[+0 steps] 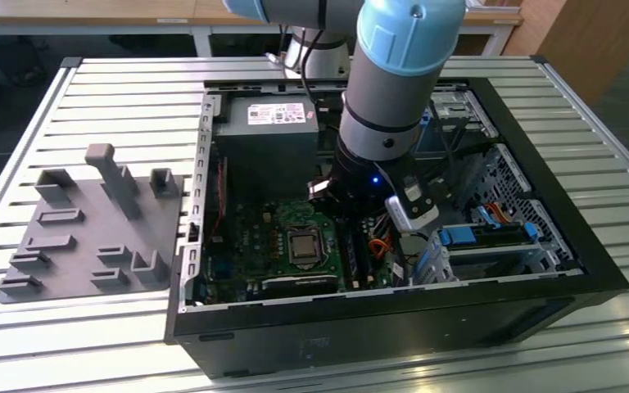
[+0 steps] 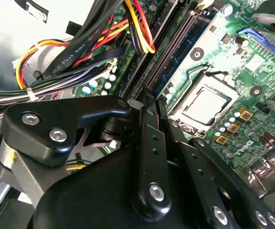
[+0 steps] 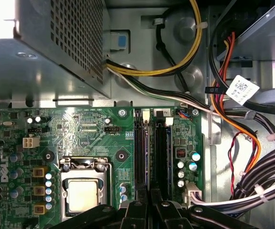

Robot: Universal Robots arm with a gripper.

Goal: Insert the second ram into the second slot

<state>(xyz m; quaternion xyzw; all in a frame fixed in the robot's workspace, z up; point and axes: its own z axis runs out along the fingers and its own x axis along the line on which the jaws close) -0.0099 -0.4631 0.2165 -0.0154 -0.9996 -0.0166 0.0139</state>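
My gripper (image 1: 346, 223) reaches down inside the open computer case, right over the memory slots (image 3: 161, 148) beside the processor socket (image 3: 82, 193). In the first wrist view the black fingers (image 3: 139, 210) sit close together. They are shut on nothing, in line with the slots. In the second wrist view the gripper (image 2: 147, 107) has its tips nearly touching just above the long slots (image 2: 175, 47).
The grey power supply (image 1: 265, 131) stands behind the board. Bundles of coloured cables (image 3: 232, 119) crowd the side of the slots away from the socket. Drive bays with blue latches (image 1: 473, 236) fill the case at the exterior view's right. A grey fixture (image 1: 85, 229) lies outside the case.
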